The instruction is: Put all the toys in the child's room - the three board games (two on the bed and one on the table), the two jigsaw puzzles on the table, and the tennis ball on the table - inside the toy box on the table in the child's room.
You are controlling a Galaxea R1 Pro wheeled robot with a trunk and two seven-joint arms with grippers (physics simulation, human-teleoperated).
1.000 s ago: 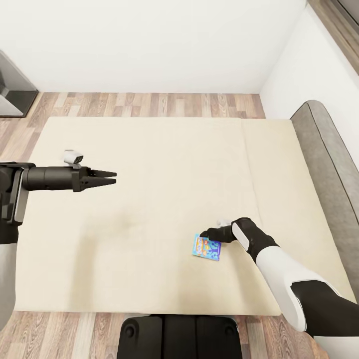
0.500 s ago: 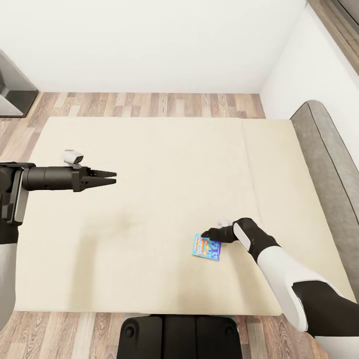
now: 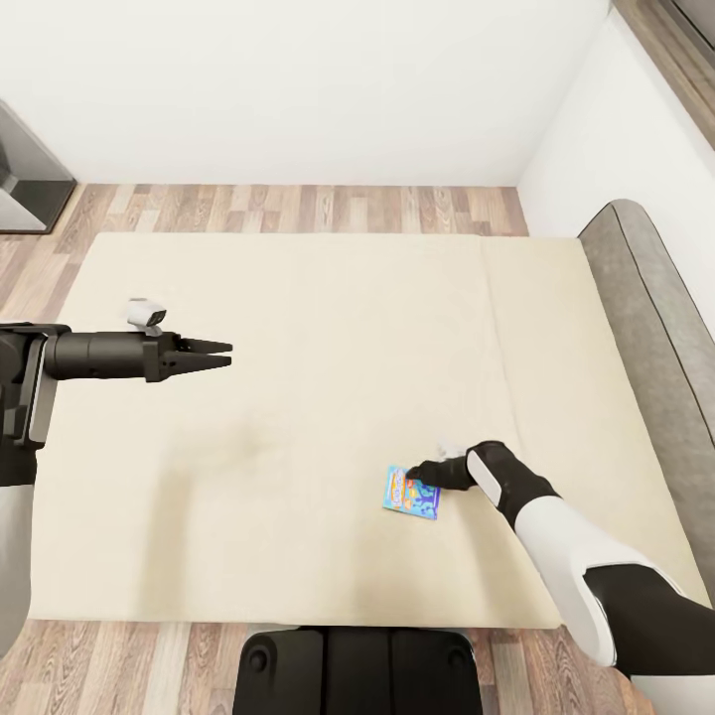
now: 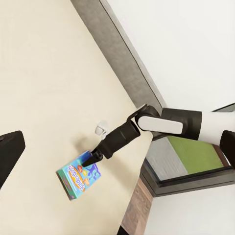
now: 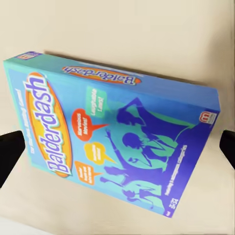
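A blue board game (image 3: 410, 494) printed "Balderdash" lies flat on the beige bed (image 3: 328, 328), toward its near edge. My right gripper (image 3: 419, 471) hangs at the box's far right corner, open. In the right wrist view the board game (image 5: 117, 142) spans the picture with a dark fingertip (image 5: 10, 152) at each side. The left wrist view has the board game (image 4: 78, 174) with the right gripper (image 4: 93, 155) touching or just above its top edge. My left gripper (image 3: 226, 354) is held out level over the bed's left part, open and holding nothing. The table, toy box and tennis ball are out of view.
A grey headboard (image 3: 655, 328) runs along the bed's right side against a white wall. Wood-plank floor (image 3: 298, 209) lies beyond the bed, with a grey piece of furniture (image 3: 25, 169) at the far left. My dark base (image 3: 357, 670) stands at the bed's near edge.
My right gripper has shifted slightly toward the bed's near edge, closer onto the board game. The box and the left arm have not moved.
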